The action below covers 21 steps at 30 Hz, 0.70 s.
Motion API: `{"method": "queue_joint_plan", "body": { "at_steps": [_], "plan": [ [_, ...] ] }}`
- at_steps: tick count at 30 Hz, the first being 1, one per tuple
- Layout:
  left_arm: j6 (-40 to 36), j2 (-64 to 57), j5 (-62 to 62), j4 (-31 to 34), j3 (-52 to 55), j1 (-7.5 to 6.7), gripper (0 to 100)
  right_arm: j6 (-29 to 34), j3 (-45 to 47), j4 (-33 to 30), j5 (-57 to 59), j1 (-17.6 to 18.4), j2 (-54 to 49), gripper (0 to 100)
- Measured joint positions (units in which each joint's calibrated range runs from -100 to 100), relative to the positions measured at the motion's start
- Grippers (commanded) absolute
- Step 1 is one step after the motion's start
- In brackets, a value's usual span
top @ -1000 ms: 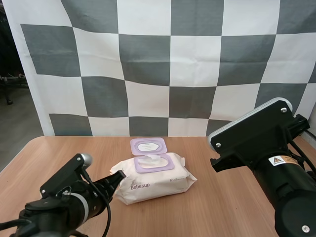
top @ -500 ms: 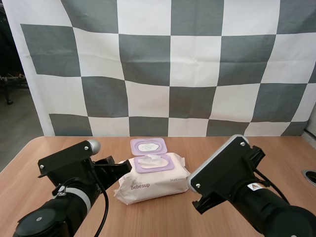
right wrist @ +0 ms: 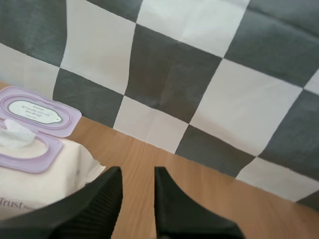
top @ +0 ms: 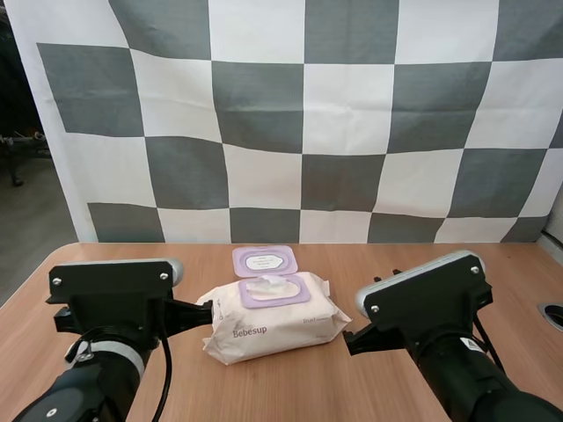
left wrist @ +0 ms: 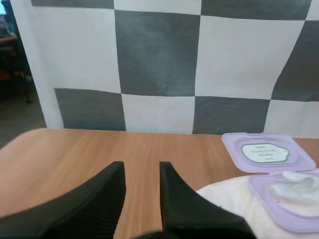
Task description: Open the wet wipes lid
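Wet wipes pack [top: 274, 323] lies on the table [top: 396, 264] between my two arms. Its purple lid [top: 263, 260] is flipped right over and rests flat behind the pack, hinged at the rear edge. A white wipe [top: 269, 285] shows in the uncovered opening on top of the pack.

Over the last second the pack and its lid have not shifted. What has changed is my arms. The right one, which was raised high off the pack's right end, has swung down and now sits level, a little apart from that end. The left one has lifted from its low reach and squared up at the pack's left end.

My left gripper [left wrist: 141, 169] has its fingers spread with nothing between them, just beside the pack's left corner. My right gripper [right wrist: 137, 173] is likewise spread and empty, beside the pack's right end.

I judge the lid fully opened, with only the left arm drawing clear.
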Motion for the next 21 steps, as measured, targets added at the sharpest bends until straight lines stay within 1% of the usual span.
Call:
{"method": "queue_joint_plan", "body": {
  "at_steps": [1, 2, 4, 5, 6, 7, 9, 11, 14, 17, 19, 21],
  "plan": [
    [4.38, -1.61, -4.78, 0.00, 0.00, 0.00, 41, 0.00, 2.64, 8.16, -11.28, 0.00, 0.00, 40],
    [8.07, -4.01, -8.88, 0.00, 0.00, -0.10, 41, 0.00, 2.89, 11.83, -11.44, 0.00, 0.00, 40],
    [9.34, -4.90, -9.98, 0.00, 0.00, -0.10, 41, 0.00, 2.92, 12.93, -11.22, 0.00, -0.12, 40],
    [10.93, -7.01, -12.98, 0.00, 0.00, -0.10, 41, 0.00, 2.92, 13.22, -11.22, 0.00, -0.12, 40],
    [11.79, -8.20, -14.87, 0.00, 0.00, -0.10, 41, 0.00, 2.92, 15.48, -11.22, 0.00, -0.12, 40],
    [14.90, -11.44, -19.60, 0.00, -0.05, -0.10, 41, 0.00, 2.92, 16.69, -11.22, 0.00, -0.12, 40],
    [20.13, -17.33, -27.28, 0.00, 0.00, -0.10, 41, 0.00, 2.92, 16.81, -9.98, 0.00, -0.12, 40],
    [21.91, -19.96, -30.39, 0.00, 0.00, -0.10, 41, 0.00, 2.92, 16.69, -6.06, 0.00, -0.12, 40],
    [23.73, -20.67, -34.03, 0.00, 0.00, -0.03, 41, 0.00, 2.92, 16.39, -1.10, 0.00, -0.12, 40],
    [23.73, -20.67, -36.80, 0.00, 0.00, 0.03, 41, 0.00, 2.92, 13.11, -0.66, 0.00, -0.12, 40],
    [23.82, -20.67, -37.89, 0.29, 0.00, 0.03, 41, 0.00, 2.92, 9.97, -2.73, 0.00, -0.12, 40],
    [23.82, -20.67, -38.08, 2.00, 0.00, 0.03, 41, 0.00, 2.92, 6.45, -5.48, 0.00, -0.12, 40]
  ]
}}
